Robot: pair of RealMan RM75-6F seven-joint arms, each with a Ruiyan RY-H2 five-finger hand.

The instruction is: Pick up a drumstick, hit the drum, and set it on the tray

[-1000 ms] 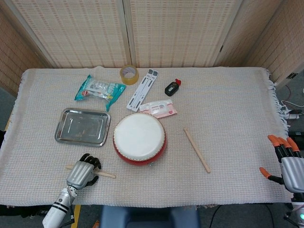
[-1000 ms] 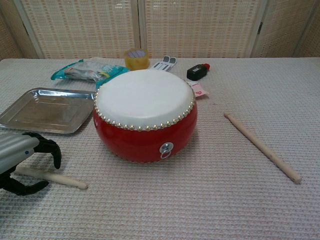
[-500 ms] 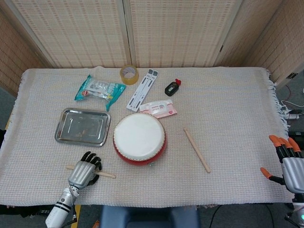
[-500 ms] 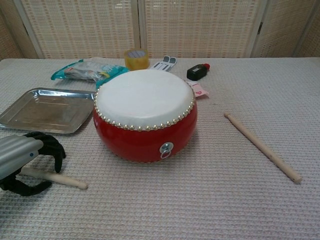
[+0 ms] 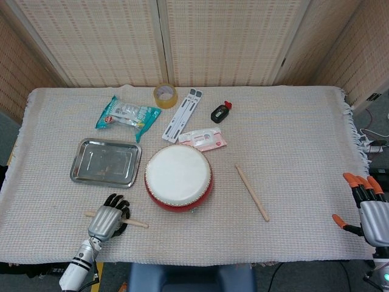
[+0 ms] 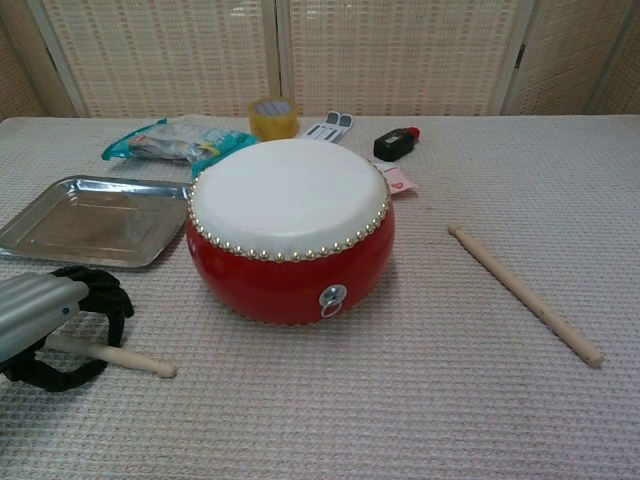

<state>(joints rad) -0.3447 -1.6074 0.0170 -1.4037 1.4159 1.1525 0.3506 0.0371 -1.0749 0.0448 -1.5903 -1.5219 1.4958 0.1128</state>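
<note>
The left hand [image 5: 107, 219] had its fingers curled round a drumstick [image 6: 110, 356] lying crosswise just left of the drum [image 5: 179, 176], though a firm grip wasn't clear; the right hand [image 5: 363, 207] sat open, well off.

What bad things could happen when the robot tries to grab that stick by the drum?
The left hand curls over the thin wooden drumstick lying flat on the woven cloth; the round stick might roll or slip out as the fingers close. The hand is round the stick near its middle, so either end could tip down when lifted. The red drum with the white skin and the shiny metal tray sit close by, so a swing could bump them.
</note>
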